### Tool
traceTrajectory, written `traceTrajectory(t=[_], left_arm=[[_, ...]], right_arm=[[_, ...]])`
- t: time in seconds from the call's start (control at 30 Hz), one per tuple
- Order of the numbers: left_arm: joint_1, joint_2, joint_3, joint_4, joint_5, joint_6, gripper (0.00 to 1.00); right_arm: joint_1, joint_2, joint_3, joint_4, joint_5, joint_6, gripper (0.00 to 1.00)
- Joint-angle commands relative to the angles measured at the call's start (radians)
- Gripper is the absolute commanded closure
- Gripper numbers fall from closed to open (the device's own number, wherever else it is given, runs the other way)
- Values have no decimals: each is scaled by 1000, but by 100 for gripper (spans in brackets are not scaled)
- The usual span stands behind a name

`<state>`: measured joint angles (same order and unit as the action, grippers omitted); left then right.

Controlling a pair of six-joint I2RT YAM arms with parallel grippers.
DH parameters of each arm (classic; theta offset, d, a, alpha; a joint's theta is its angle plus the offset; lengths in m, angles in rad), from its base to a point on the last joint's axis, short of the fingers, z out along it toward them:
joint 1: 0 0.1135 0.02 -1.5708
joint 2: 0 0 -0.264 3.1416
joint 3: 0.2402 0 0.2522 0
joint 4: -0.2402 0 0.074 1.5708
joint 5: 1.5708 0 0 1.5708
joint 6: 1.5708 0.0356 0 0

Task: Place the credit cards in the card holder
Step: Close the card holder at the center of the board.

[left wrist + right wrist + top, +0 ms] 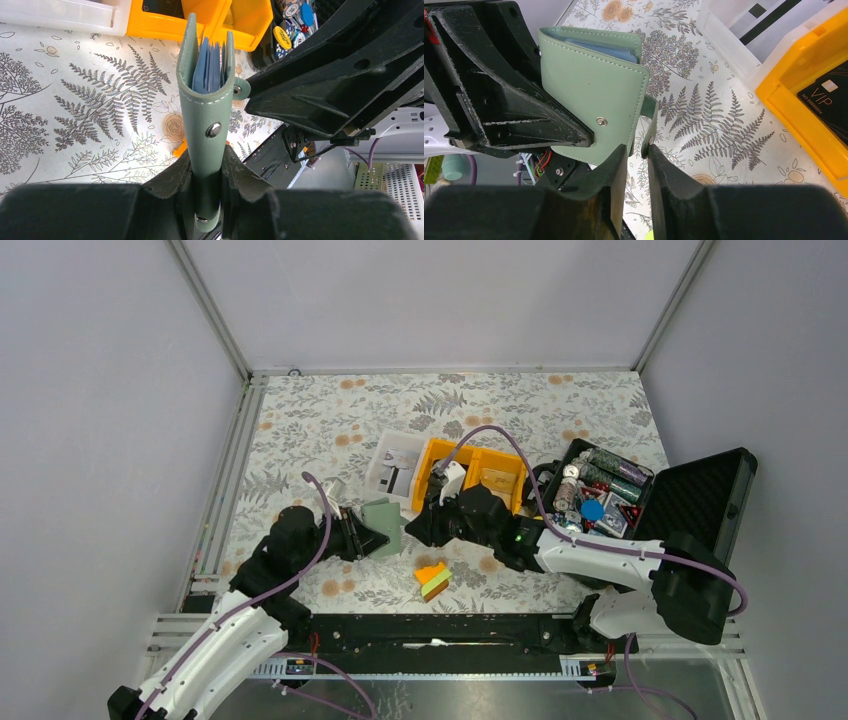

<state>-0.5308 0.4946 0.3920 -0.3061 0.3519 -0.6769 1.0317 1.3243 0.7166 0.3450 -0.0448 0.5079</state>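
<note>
My left gripper [366, 536] [207, 153] is shut on the spine end of the grey-green card holder [383, 525] [206, 107] [594, 95], holding it on edge above the table, blue inner panels showing. Its snap strap [241, 89] [652, 125] hangs free. My right gripper [424, 527] [637, 148] is beside the holder, jaws narrowly apart, with the strap's tip at its fingertips. A black credit card [826, 100] lies in the yellow bin [470, 455]. A tan card [497, 479] lies there too. A white black-striped card [398, 478] is in the clear tray [385, 453].
An orange-yellow-green wedge block [433, 581] lies on the floral tablecloth in front of the grippers. An open black foam-lined case [705, 495] with poker chips [592, 509] stands at the right. Metal rails run along the table's left and near edges.
</note>
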Motion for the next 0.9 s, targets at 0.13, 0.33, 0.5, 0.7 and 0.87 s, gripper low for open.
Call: traceTrajectory(t=[0.13,0.33,0.5,0.7,0.87], left_arm=[[4,3,48,53,14,19,100],[3,8,43,58,19,18,100],[3,31,47,51,20,22,100],[3,30,47,46,18,25,100],[4,12,41,46,21,24,100]], right_arm=[[10,1,32,7,32,-31,85],[17,13,42,19,-5,-53,100],[73,36,78,43,-28,-91,100],[104,73,101,89,-36,-86,100],[105,85,104,82,2,-85,100]])
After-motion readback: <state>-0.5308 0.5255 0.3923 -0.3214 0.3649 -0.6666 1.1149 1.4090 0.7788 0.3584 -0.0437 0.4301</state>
